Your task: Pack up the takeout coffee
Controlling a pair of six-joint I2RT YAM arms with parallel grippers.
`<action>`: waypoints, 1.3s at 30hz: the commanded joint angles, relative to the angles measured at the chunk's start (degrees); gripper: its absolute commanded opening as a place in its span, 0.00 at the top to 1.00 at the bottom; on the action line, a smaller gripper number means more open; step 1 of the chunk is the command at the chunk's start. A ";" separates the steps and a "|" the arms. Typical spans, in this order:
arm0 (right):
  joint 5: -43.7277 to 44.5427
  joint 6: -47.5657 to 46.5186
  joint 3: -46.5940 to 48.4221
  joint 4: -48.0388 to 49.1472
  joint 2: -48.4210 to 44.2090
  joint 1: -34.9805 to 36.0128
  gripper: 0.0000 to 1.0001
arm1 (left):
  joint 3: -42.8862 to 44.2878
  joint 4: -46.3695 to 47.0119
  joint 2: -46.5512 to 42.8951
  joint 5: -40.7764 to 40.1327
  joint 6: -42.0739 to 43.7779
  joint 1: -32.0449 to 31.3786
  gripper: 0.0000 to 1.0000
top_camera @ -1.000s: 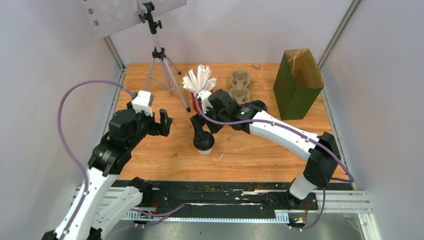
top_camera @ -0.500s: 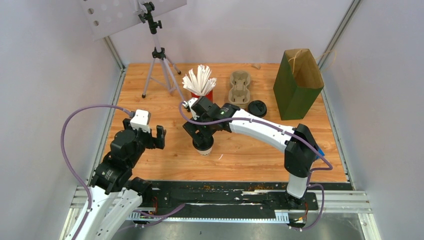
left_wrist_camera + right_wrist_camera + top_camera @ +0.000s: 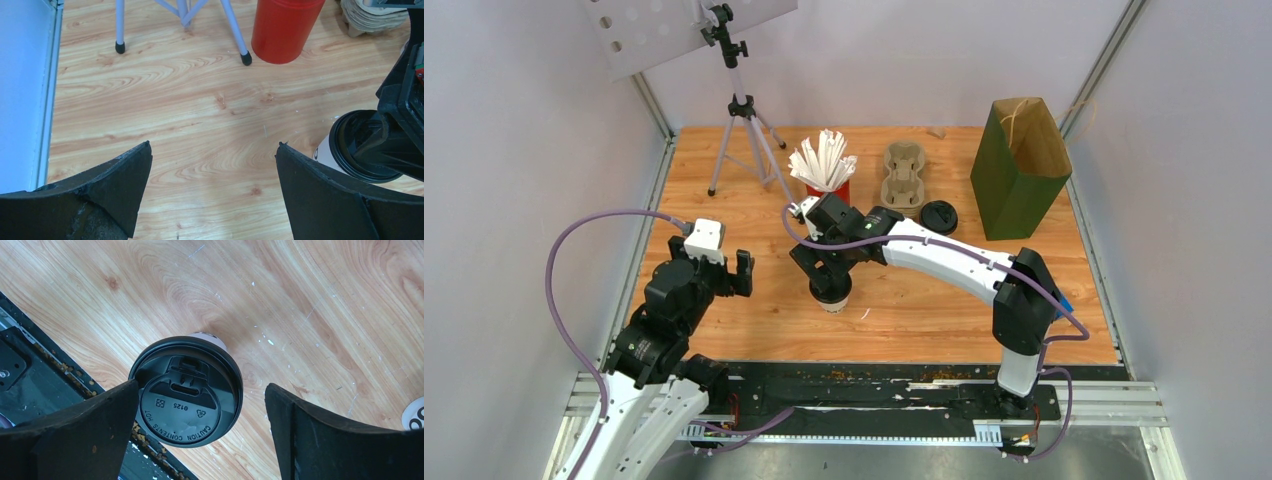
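The right pincer (image 3: 828, 272) hangs over the near coffee cup (image 3: 832, 297), which stands upright on the wooden worktop (image 3: 904, 310) about in the middle, a little toward the front edge. In the right wrist view the right pincer (image 3: 202, 387) is spread wide and the black lid of the near coffee cup (image 3: 187, 400) lies between its two fingers. The lid is close against the finger on the left of that view, perhaps touching it, and clearly apart from the other finger. The pincer is not closed on the cup.

The far coffee cup (image 3: 939, 216) also stands upright on the worktop, to the right and further back. It is just in front of the beige cup tray (image 3: 904, 172) and near the green paper bag (image 3: 1019, 165), which stands open at the right side.

The left pincer (image 3: 742, 268) is over the left part of the worktop, well apart from both cups. In its own view the left pincer (image 3: 212, 190) is wide apart and has nothing between the fingers, only bare wood below. The near coffee cup (image 3: 324, 152) shows at the right of that view, partly hidden behind the right arm. Further back are the red cup (image 3: 282, 27) with white straws and the legs of a tripod (image 3: 235, 30).
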 commanded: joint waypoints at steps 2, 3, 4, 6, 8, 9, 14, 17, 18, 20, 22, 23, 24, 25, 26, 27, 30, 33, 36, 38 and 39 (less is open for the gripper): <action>-0.05 0.79 2.16 -0.72 -2.02 0.87 0.03 | 0.20 1.97 -0.16 -1.42 1.19 -0.12 0.00; -0.03 0.86 2.18 -0.71 -2.13 1.02 0.03 | 0.14 2.03 -0.21 -1.68 1.19 -0.12 0.00; -0.03 0.94 2.20 -0.74 -2.20 1.19 0.03 | 0.10 1.97 -0.32 -1.94 1.19 -0.12 0.00; -0.11 0.97 2.08 -0.69 -2.22 1.62 0.03 | 0.02 2.04 -0.45 -2.19 1.27 -0.16 0.00; -0.07 0.95 1.94 -0.71 -2.02 1.93 0.02 | 0.07 2.02 -0.45 -2.20 1.28 -0.12 0.00; -0.04 0.91 1.94 -0.73 -1.86 2.07 0.02 | 0.08 2.00 -0.41 -2.21 1.28 -0.12 0.00; 0.71 0.79 2.27 -1.15 -1.59 2.48 0.01 | 0.09 1.88 -0.45 -2.35 1.32 -0.12 0.00; 1.36 0.77 3.01 -1.23 -2.31 2.44 0.01 | 0.09 2.02 -0.63 -2.55 1.30 -0.12 0.00; 1.29 0.70 3.31 -1.24 -2.53 2.48 0.01 | 0.09 1.98 -0.67 -2.60 1.29 -0.12 0.00; 0.87 0.43 3.71 -0.95 -2.73 2.48 0.01 | 0.01 2.03 -0.71 -2.77 1.28 -0.12 0.00; 0.93 0.25 3.90 -0.91 -2.40 2.49 0.01 | 0.13 2.04 -0.72 -2.89 1.28 -0.12 0.00; 1.06 0.12 3.90 -0.89 -2.14 2.47 0.01 | 0.03 2.02 -0.75 -2.89 1.28 -0.12 0.00; 1.29 0.09 4.02 -0.85 -1.94 2.43 0.01 | 0.02 2.00 -0.80 -2.89 1.28 -0.16 0.00; 1.37 0.06 4.13 -0.88 -1.56 2.48 0.01 | 0.01 1.91 -0.84 -2.90 1.35 -0.12 0.00; 1.32 -0.02 4.26 -0.89 -1.31 2.48 0.02 | 0.03 1.95 -0.85 -2.96 1.37 -0.12 0.00; 1.17 -0.04 4.44 -0.83 -1.00 2.47 0.03 | 0.01 1.86 -0.91 -3.06 1.37 -0.12 0.00; 1.01 -0.22 5.14 -0.85 0.06 2.48 0.04 | 0.01 1.88 -0.96 -3.09 1.37 -0.12 0.00; 1.55 -0.40 5.43 -1.01 1.02 2.48 0.04 | 0.03 1.89 -0.94 -3.17 1.37 -0.12 0.00; 1.90 -0.48 4.84 -0.99 1.73 2.45 0.04 | 0.01 1.71 -0.98 -3.25 1.48 -0.12 0.00; 1.71 -0.25 4.09 -0.77 2.00 2.48 0.04 | 0.00 1.78 -0.94 -3.32 1.54 -0.12 0.00; 1.58 -0.14 3.75 -0.65 1.99 2.46 0.04 | 0.00 1.84 -0.94 -3.35 1.54 -0.12 0.00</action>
